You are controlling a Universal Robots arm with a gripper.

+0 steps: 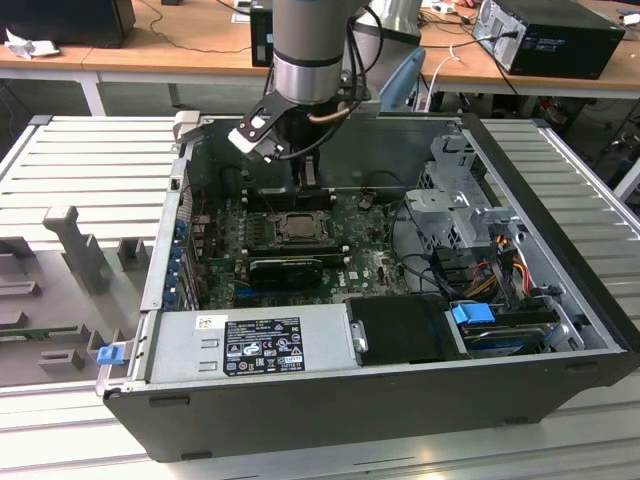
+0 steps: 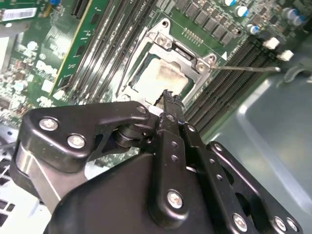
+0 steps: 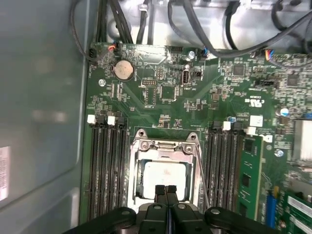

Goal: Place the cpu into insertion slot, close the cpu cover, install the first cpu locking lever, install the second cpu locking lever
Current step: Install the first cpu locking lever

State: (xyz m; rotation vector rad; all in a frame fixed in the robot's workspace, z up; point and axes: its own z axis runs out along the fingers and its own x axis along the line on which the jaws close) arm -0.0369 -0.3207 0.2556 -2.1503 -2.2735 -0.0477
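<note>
An open computer case lies on a slatted metal table and takes up most of the exterior view. The robot arm comes down into it from the upper centre of the frame. Inside the case, a grey power supply sits along the lower edge, and a metal drive cage with coloured cables stands at the exterior view's right. The green motherboard covers the floor between them. The insertion slot is in the middle of the board. The cpu sits in it, pale top up, and the cpu cover lies down around it. Rows of black memory slots flank the socket closely on both sides, and one green memory module is seated beyond them. A thin metal lever sticks out from a corner of the cover, across the slots. The gripper hangs just over the cpu's near edge with its fingers pressed together and nothing visible between them.
</note>
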